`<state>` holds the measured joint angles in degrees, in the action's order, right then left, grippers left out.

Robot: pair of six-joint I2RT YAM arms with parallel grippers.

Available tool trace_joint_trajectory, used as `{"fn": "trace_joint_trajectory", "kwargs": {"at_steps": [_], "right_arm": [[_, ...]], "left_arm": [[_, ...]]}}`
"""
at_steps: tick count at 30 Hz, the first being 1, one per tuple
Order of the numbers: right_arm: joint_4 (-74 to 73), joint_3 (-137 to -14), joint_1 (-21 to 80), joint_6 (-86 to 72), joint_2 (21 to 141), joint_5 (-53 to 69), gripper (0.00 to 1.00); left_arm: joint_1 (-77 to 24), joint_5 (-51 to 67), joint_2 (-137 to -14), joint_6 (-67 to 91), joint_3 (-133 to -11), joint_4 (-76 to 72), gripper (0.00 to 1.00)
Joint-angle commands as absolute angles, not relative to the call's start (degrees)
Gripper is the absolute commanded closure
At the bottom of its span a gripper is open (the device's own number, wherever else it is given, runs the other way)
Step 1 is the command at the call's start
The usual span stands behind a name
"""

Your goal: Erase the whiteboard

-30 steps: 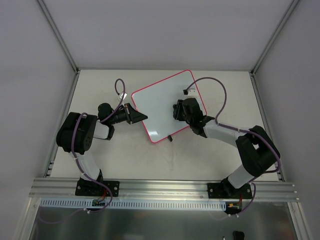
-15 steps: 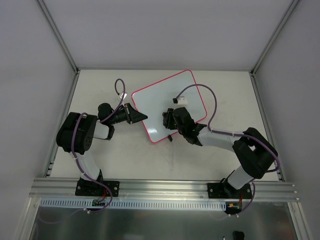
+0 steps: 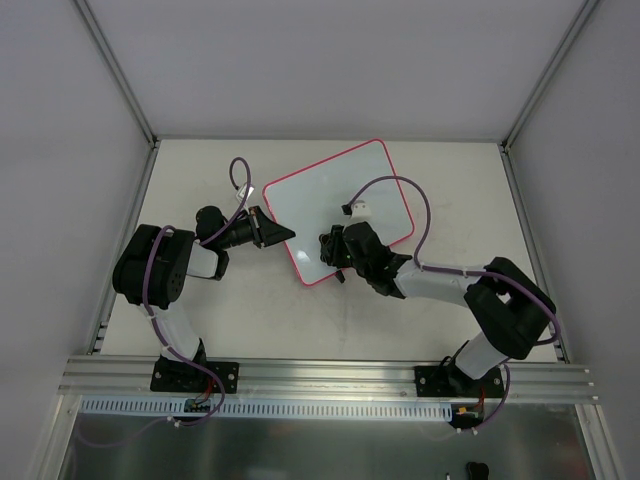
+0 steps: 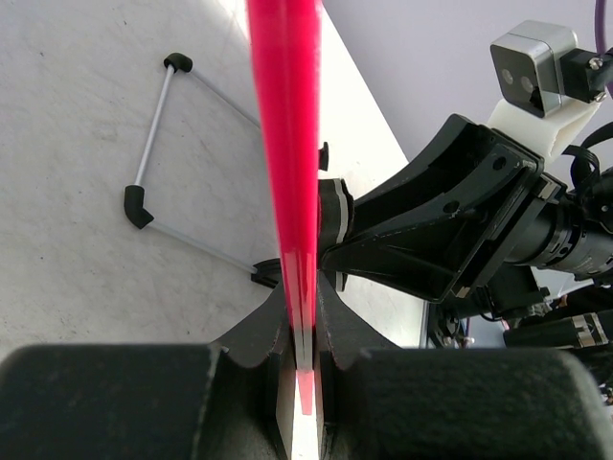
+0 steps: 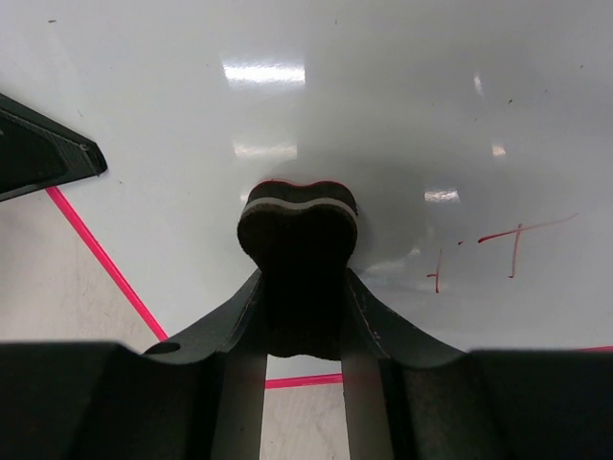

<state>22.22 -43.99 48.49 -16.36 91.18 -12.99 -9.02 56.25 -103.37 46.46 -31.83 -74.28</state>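
Note:
The whiteboard (image 3: pixel 330 200), white with a thin pink-red frame, lies tilted on the table. My left gripper (image 3: pixel 283 233) is shut on its left edge; the left wrist view shows the pink frame (image 4: pixel 287 144) clamped between the jaws. My right gripper (image 3: pixel 333 247) is shut on a dark eraser pad (image 5: pixel 298 240) and presses it on the board near the lower left corner. Faint red marks (image 5: pixel 503 244) remain on the board (image 5: pixel 287 86) to the right of the pad. A small black clip (image 3: pixel 341 275) sticks out at the lower edge.
A thin metal stand with black ends (image 4: pixel 153 144) lies on the table under the board in the left wrist view. Grey enclosure walls and aluminium posts (image 3: pixel 120 75) surround the table. The right arm's purple cable (image 3: pixel 420 205) loops over the board.
My right gripper has slid the eraser pad across the board from its right middle toward the lower left corner. The left gripper and the board have stayed put.

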Motion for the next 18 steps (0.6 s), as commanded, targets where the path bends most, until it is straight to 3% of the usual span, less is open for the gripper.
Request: {"fn": "trace_joint_trajectory", "kwargs": {"at_steps": [1,18], "right_arm": [[16.2,-41.2,46.5,-16.5,94.6,-14.8,1.00],[16.2,-38.3,35.0,-16.3,92.4,-13.3,1.00]], "left_arm": [[-9.6,57.0,-100.9,43.8,-31.4,-96.3,1.00],[-9.6,57.0,-101.0,43.7,-31.5,-96.3,1.00]]}}
